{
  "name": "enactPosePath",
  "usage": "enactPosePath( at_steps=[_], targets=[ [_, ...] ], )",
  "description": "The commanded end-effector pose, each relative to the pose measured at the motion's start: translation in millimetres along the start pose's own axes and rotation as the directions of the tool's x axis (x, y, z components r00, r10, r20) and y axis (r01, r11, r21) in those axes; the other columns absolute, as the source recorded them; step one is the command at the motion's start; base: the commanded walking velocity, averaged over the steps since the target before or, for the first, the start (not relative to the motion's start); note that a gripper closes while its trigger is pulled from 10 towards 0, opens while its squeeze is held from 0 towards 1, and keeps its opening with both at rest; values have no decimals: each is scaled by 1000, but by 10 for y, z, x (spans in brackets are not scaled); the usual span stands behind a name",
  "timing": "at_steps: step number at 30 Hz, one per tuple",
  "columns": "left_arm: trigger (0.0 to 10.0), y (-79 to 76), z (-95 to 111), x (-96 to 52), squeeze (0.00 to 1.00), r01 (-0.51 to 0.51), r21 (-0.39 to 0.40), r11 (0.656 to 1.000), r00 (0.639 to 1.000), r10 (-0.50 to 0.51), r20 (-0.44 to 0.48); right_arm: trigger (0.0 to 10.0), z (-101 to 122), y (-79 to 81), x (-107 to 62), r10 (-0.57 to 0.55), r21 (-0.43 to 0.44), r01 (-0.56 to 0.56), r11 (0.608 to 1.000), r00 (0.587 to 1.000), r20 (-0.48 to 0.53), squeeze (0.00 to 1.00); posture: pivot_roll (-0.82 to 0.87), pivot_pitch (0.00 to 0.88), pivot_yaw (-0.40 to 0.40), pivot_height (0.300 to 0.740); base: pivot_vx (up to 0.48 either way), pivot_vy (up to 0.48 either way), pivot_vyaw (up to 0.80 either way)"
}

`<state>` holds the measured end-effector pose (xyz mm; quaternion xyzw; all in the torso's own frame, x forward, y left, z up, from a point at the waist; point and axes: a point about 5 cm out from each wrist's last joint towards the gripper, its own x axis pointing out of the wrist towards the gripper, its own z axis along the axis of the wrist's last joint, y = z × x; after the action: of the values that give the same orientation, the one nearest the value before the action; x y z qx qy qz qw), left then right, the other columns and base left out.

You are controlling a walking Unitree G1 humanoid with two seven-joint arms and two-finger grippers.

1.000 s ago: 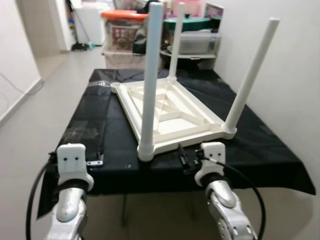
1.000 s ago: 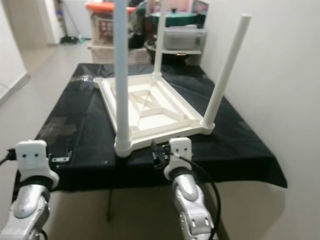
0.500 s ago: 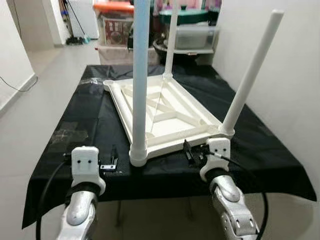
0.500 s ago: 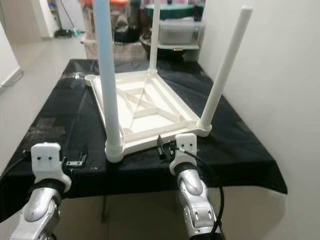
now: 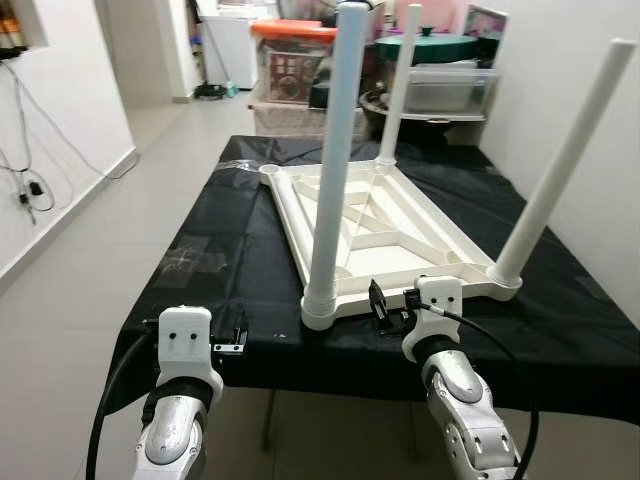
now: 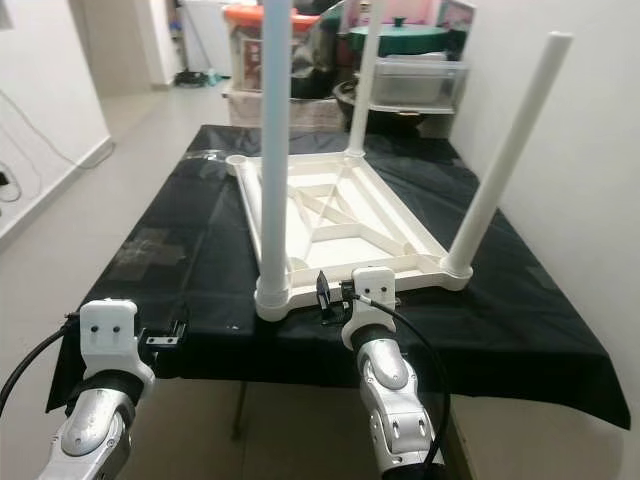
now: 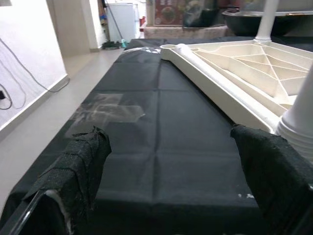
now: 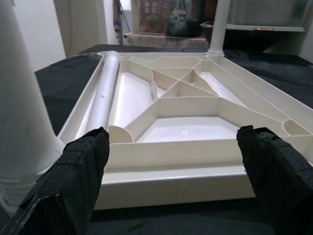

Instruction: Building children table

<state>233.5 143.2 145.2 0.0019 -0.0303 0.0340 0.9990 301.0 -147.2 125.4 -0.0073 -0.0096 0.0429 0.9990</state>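
Black cloth carries an upturned ribbed white plastic table; left claw and right claw spread.

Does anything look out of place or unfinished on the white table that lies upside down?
Yes. The upturned white plastic children's table has three legs standing, but its far left corner socket is empty. A fourth white leg lies flat inside the frame along that side.

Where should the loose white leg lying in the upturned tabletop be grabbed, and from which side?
Probably mid-length on the loose leg, from above, fingers across it. It lies flat against the upturned tabletop's left rail, so its upper side is most exposed.
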Motion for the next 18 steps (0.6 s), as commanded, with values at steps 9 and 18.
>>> enactPosePath(
  at_steps=[9, 18],
  targets=[
    [10000, -56, -30, -22, 0, 25, -1, 1000, 1000, -25, -16, 10000, -13, -77, 2, -29, -21, 28, 999, 1000, -6, 0, 72, 0, -63, 740, 0, 0, 319],
    [10000, -75, -57, -41, 0, 42, -2, 999, 999, -42, -30, 10000, -14, -170, 33, -53, -26, 52, 998, 999, -15, 0, 72, 0, -56, 740, 0, 0, 46]
  ],
)
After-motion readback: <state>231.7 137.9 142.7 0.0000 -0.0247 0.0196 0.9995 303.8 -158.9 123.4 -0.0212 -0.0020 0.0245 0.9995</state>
